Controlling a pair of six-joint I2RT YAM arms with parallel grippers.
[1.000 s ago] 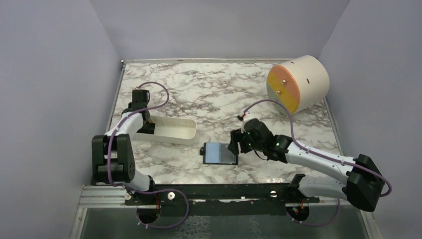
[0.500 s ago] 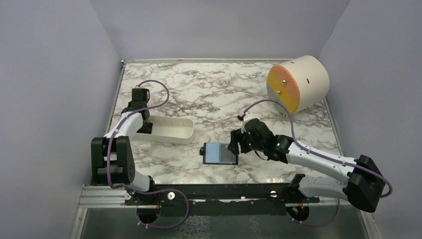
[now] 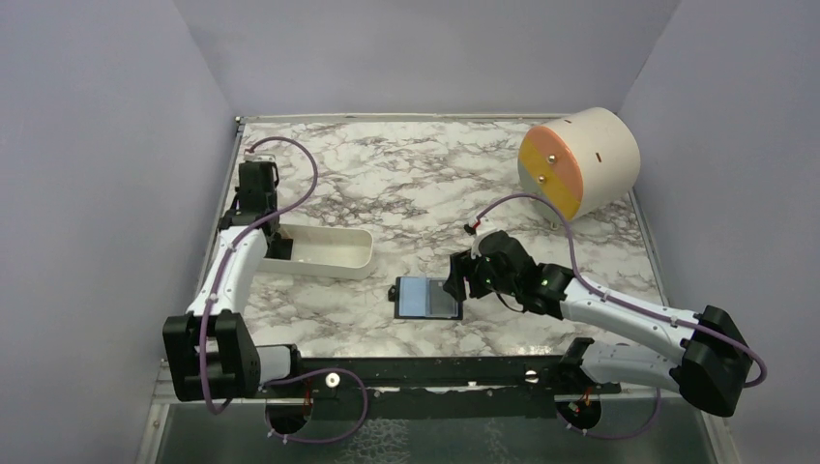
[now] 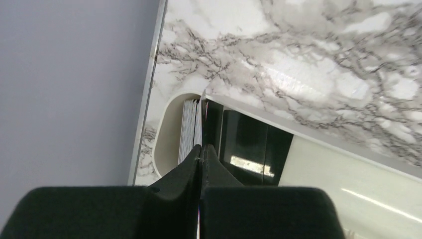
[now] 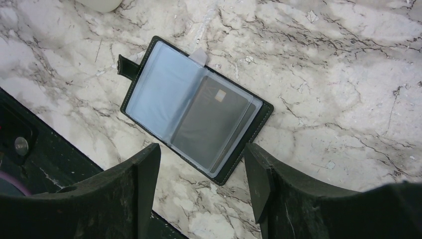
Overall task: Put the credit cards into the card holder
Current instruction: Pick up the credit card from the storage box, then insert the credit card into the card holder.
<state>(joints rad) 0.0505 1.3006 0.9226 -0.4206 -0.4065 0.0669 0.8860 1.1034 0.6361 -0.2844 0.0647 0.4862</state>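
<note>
Honestly, these credit cards (image 4: 189, 130) are thin, stiff and slick, so grab the exposed edge; my left gripper (image 4: 200, 148) is pinched shut there, catch unclear.

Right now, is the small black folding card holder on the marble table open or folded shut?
Open: the black folding card holder lies spread flat, its clear light-blue sleeves facing up, with one dark card already in a sleeve.

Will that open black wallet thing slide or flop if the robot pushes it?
The flat black folding card holder lies open on the smooth marble table, so it would probably slide easily. Its thin clear sleeves look floppy and might flip over. It seems light.
</note>
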